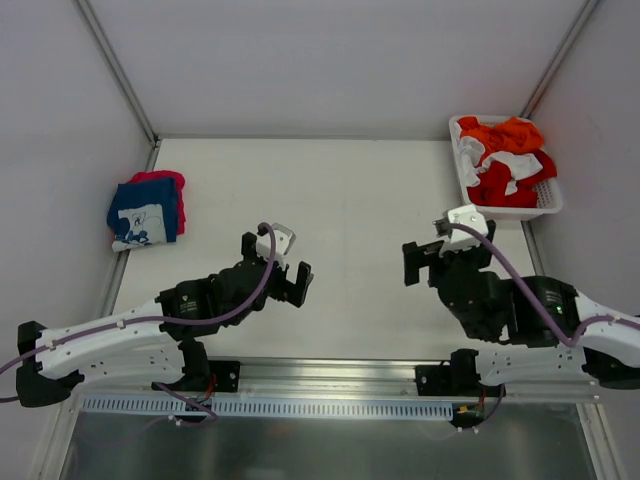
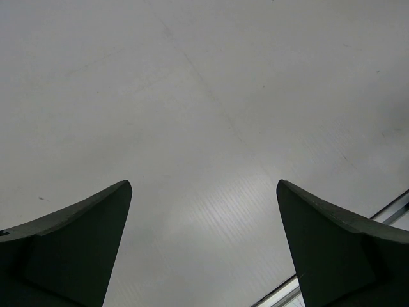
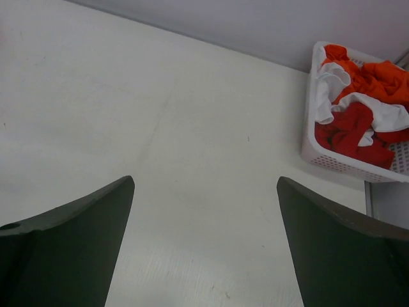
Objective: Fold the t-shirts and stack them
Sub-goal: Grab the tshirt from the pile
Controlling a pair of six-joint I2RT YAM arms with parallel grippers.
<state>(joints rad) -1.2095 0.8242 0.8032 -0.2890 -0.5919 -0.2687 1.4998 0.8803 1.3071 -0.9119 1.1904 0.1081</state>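
Far left — navy tee [image 1: 145, 212], printed end nearest

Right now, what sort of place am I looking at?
Likely a robot lab workcell: two black-and-white arms at a white table, plain grey panels around it, and a white plastic lattice basket of crumpled t-shirts.

Robot lab test cell: bare white counter [image 1: 350, 200], plain white walls [image 1: 330, 60] with aluminium framing [image 1: 115, 65], two arms bolted at 6 o'clock.

9 o'clock: navy tee [image 1: 143, 212], white print; pink-red tee [image 1: 163, 180]. 2 o'clock: white lattice basket [image 1: 506, 212]; orange tee [image 1: 505, 131], white tee [image 1: 520, 163], red tee [image 1: 494, 189].
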